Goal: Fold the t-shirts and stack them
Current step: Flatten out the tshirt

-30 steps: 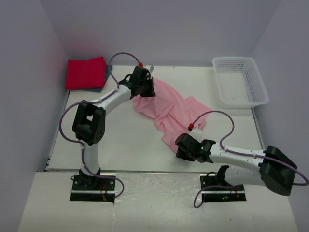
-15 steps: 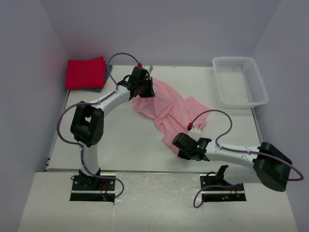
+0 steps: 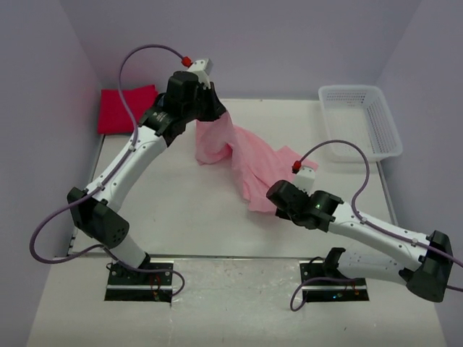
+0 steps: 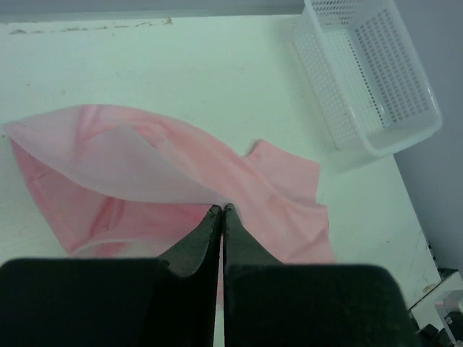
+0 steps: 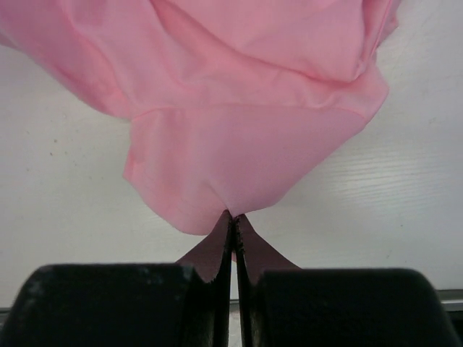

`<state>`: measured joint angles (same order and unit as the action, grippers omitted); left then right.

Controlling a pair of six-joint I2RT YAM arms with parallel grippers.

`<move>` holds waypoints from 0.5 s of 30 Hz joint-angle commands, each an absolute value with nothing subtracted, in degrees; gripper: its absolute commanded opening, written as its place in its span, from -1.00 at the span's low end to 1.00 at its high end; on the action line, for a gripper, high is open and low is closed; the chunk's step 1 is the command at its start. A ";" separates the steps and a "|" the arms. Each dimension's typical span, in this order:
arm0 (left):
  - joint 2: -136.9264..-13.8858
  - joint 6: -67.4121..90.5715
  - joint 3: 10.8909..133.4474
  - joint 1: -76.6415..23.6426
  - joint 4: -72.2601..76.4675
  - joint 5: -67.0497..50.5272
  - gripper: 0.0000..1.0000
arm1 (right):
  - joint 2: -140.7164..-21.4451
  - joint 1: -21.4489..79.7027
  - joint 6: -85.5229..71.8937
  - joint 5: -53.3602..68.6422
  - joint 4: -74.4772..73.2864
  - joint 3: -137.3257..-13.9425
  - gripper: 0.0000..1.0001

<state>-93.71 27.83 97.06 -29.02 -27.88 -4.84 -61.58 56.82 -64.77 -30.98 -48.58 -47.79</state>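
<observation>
The pale pink t-shirt (image 3: 249, 159) is crumpled in the middle of the table, pulled up at two ends. My left gripper (image 3: 206, 119) is shut on its far edge and holds it raised above the table; the wrist view shows the cloth (image 4: 166, 173) hanging from the closed tips (image 4: 221, 210). My right gripper (image 3: 278, 201) is shut on the near hem, with the fabric (image 5: 246, 152) pinched at the closed tips (image 5: 234, 215). A folded crimson-red t-shirt (image 3: 126, 108) lies at the far left corner. A bit of a dark teal shirt shows.
A white mesh basket (image 3: 362, 123) stands at the far right of the table (image 3: 181, 210), also seen in the left wrist view as the basket (image 4: 376, 79). Lilac walls close in the left, back and right sides.
The left arm has risen, lifting the shirt's far edge off the table. The right gripper has shut on the near hem and drawn it up and slightly right.
</observation>
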 commanded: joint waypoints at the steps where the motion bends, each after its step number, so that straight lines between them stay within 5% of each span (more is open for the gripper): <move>1: -91.59 26.54 101.42 -29.18 -33.74 -1.41 -1.00 | -59.16 54.24 -59.69 -37.17 -53.87 -53.07 -1.00; 15: -78.32 22.42 119.08 -29.00 -50.26 18.34 -1.00 | -59.67 29.72 -26.91 -39.11 -55.72 -89.01 -1.00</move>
